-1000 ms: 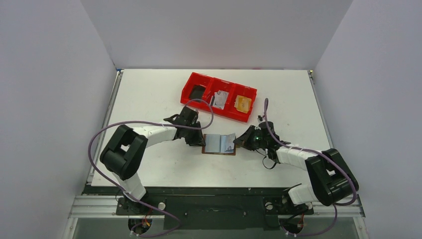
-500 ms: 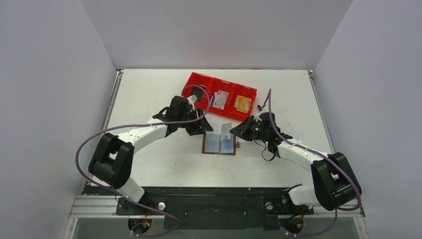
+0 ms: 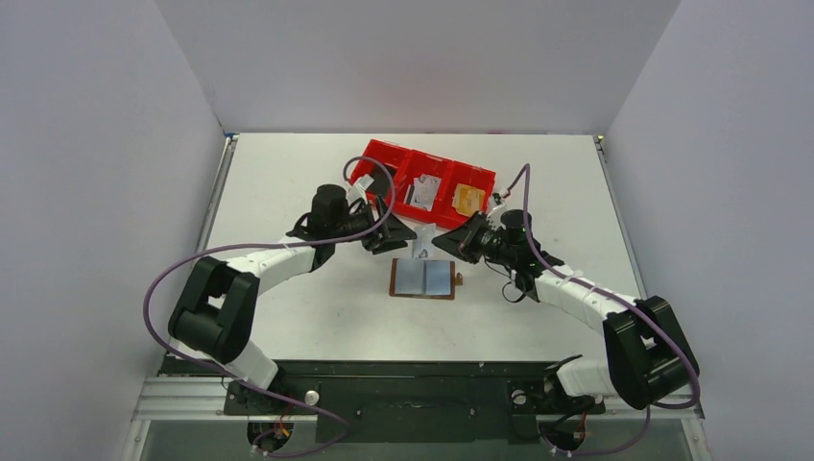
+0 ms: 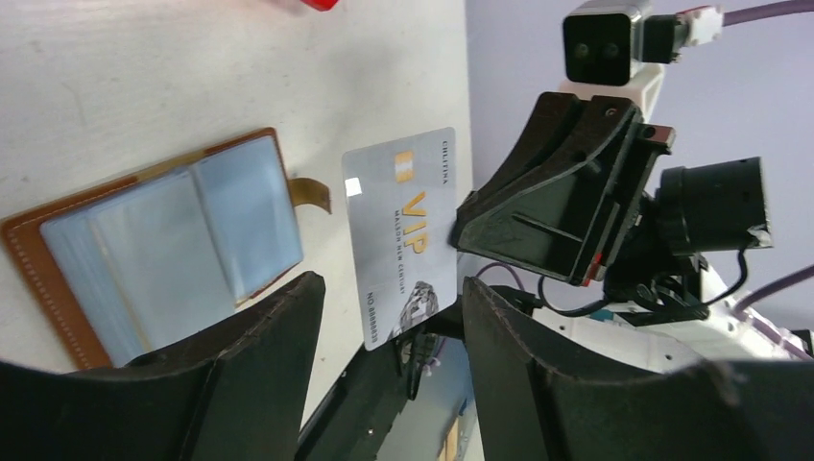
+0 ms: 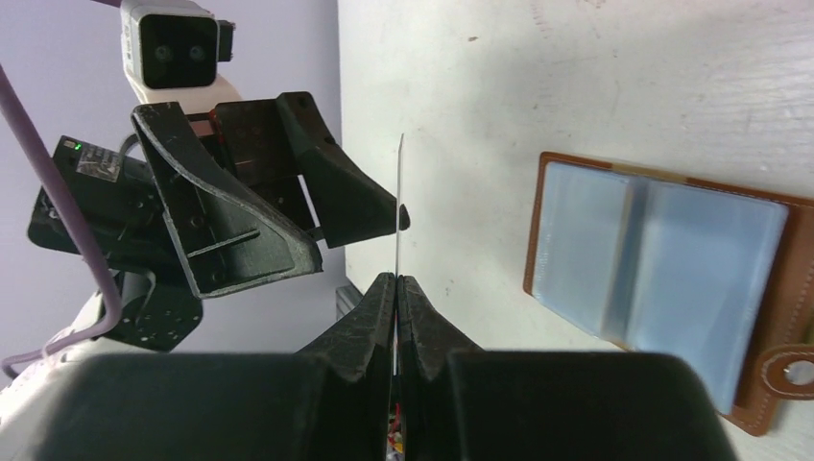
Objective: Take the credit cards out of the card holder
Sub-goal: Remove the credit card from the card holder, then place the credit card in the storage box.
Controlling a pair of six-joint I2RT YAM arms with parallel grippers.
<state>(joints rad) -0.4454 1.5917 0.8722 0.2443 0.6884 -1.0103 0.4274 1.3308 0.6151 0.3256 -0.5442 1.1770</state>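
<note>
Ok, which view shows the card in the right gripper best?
Left wrist: the card faces it, silver with VIP print legible. Right wrist sees it only edge-on, a thin line sticking out of the shut right gripper. Top shows just a small pale sliver near the wallet.

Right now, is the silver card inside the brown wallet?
No, the right gripper pinches the card in midair, clear of the open wallet.

The credit card (image 4: 403, 235) is showing "VIP" in gold letters across its middle. Smaller lines of print beside that word are running too fine to make out.
</note>
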